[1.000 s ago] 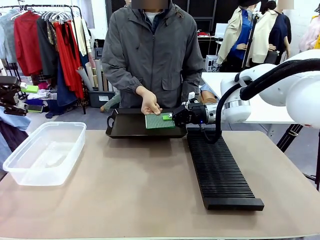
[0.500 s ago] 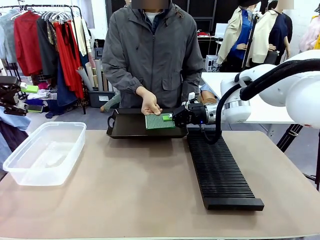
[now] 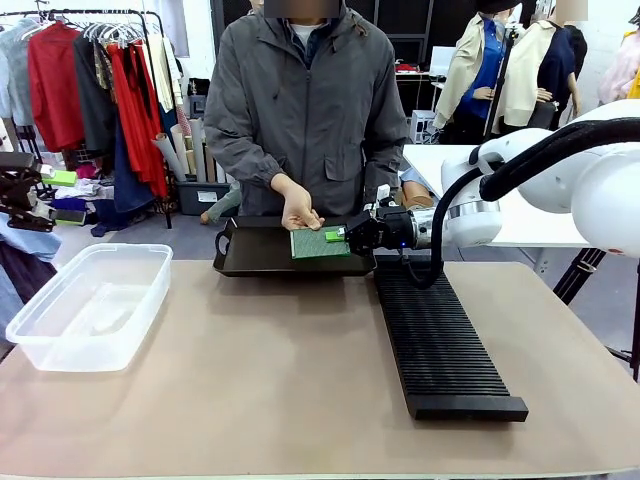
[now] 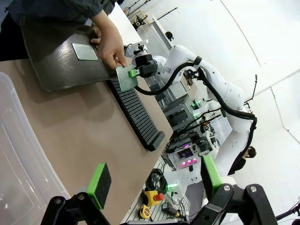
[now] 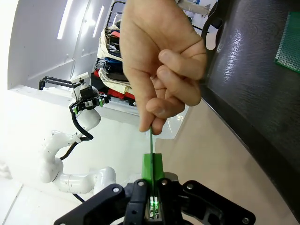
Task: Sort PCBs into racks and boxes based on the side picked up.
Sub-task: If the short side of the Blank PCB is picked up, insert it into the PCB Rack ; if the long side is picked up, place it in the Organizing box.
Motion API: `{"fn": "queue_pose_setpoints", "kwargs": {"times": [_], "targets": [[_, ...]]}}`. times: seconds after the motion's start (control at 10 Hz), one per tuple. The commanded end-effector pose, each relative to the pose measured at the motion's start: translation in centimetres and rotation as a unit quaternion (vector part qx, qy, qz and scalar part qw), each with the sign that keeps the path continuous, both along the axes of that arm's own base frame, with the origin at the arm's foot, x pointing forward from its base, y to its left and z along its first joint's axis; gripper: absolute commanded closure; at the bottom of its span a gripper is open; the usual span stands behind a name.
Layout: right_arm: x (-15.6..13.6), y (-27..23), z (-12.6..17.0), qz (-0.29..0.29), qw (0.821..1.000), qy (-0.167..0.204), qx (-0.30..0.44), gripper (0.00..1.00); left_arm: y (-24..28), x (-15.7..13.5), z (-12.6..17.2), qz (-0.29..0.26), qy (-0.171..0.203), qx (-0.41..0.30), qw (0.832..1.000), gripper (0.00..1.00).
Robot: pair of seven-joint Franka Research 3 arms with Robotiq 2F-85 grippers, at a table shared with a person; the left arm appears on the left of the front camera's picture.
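The rounded white right arm (image 3: 610,190) carries a thick black cable (image 3: 560,150) to the black right gripper (image 3: 337,236) with green pads (image 5: 158,165), while the person (image 3: 300,110) wears a grey long-sleeved jacket (image 3: 330,130).

Smooth matt beige across the tabletop (image 3: 280,380). Clear glossy plastic for the box (image 3: 90,305) at the near left, see-through with soft highlights. Matt black on the rack (image 3: 440,345) at the right, finely ribbed, probably plastic. Dark glossy sheen on the tray (image 3: 250,258) at the far edge, streaked with reflected light. Matt green on the PCB (image 3: 318,243), lighter face finely dotted. Black matt housing and matt green pads on the right end effector (image 3: 336,236); same on the left end effector (image 4: 154,180). Glossy white shell on the right arm (image 3: 600,170). Matt grey cloth for the person's jacket (image 3: 300,110).
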State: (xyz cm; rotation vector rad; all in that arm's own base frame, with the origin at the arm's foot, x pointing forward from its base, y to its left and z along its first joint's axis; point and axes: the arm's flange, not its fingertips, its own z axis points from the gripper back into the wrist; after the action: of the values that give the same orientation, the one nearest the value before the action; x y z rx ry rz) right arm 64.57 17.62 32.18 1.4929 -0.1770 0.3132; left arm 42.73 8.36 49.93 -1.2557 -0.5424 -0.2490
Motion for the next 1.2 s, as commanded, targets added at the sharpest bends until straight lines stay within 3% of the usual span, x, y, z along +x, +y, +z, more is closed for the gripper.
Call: {"fn": "queue_pose_setpoints", "kwargs": {"times": [0.0,1.1], "targets": [[0.00,0.04,0.17,0.000,1.000,-0.001,0.000,1.00,-0.03,-0.10,0.24,0.001,0.003,-0.005,1.000,0.00],[0.00,0.04,0.17,0.000,1.000,-0.001,0.000,1.00,-0.03,-0.10,0.24,0.001,0.003,-0.005,1.000,0.00]]}}
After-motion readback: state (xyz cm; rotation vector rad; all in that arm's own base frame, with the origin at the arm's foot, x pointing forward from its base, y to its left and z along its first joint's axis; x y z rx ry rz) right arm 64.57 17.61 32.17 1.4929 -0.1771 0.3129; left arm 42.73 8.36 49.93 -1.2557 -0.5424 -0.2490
